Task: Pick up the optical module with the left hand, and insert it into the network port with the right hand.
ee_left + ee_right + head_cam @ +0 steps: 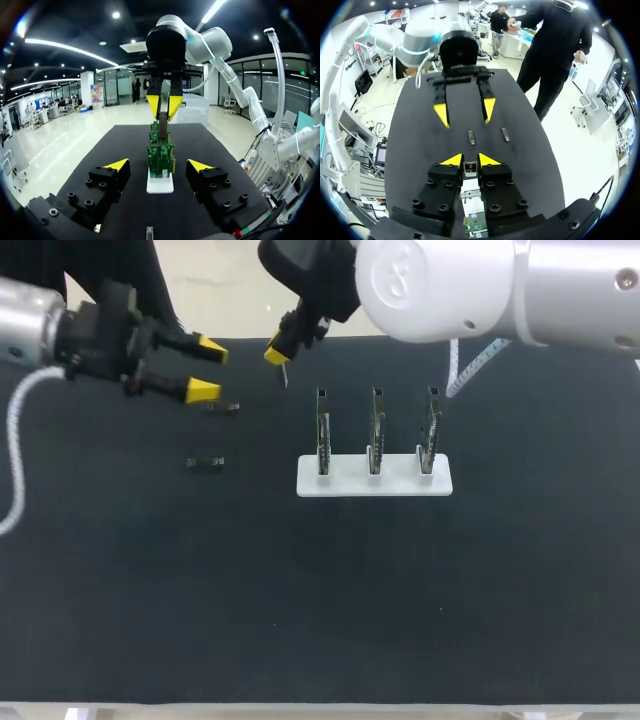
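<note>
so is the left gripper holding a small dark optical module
No, the left gripper stands open, with nothing between its yellow-tipped fingers.

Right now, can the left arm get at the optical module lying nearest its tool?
Likely yes: the left tool is open, and that optical module lies uncovered close by, nothing between.

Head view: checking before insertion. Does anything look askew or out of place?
Nothing stands out. Three boards stand upright in the white stand; two loose modules lie flat on the mat; the right gripper holds a third module.
</note>
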`<state>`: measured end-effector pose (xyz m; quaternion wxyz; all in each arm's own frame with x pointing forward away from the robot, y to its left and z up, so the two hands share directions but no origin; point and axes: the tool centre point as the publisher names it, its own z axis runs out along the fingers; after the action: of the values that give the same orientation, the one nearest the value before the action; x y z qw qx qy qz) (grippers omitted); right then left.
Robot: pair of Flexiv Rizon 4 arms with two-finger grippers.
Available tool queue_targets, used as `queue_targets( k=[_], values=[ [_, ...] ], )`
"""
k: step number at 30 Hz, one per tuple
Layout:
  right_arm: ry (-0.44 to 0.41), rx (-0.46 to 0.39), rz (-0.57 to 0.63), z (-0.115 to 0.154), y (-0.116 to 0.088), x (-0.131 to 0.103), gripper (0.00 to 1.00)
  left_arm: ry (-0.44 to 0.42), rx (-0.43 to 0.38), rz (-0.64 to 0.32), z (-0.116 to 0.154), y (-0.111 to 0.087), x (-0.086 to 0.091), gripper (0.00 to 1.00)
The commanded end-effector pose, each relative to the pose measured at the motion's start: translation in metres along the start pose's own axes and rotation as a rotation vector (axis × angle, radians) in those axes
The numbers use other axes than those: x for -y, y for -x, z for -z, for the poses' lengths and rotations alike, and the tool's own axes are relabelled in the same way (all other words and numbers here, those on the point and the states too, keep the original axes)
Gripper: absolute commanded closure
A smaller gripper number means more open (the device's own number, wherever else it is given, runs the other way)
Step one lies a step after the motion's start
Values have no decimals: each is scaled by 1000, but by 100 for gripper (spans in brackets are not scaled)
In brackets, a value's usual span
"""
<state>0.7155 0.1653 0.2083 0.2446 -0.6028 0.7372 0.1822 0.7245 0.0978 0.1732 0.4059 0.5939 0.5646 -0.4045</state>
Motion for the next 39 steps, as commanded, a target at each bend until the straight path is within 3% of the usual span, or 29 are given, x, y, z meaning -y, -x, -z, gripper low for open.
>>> queue_targets(
  k=[1,15,39],
  values=[
    [3,-7,-2,-2,4,3,100,-79,-121,-2,26,0,-8,0],
    [1,-16,-7,-6,10,9,100,-133,-304,-13,65,-5,2,0],
    [-2,-53,15,-5,11,13,100,-160,-278,-22,68,-4,4,0]
  ],
)
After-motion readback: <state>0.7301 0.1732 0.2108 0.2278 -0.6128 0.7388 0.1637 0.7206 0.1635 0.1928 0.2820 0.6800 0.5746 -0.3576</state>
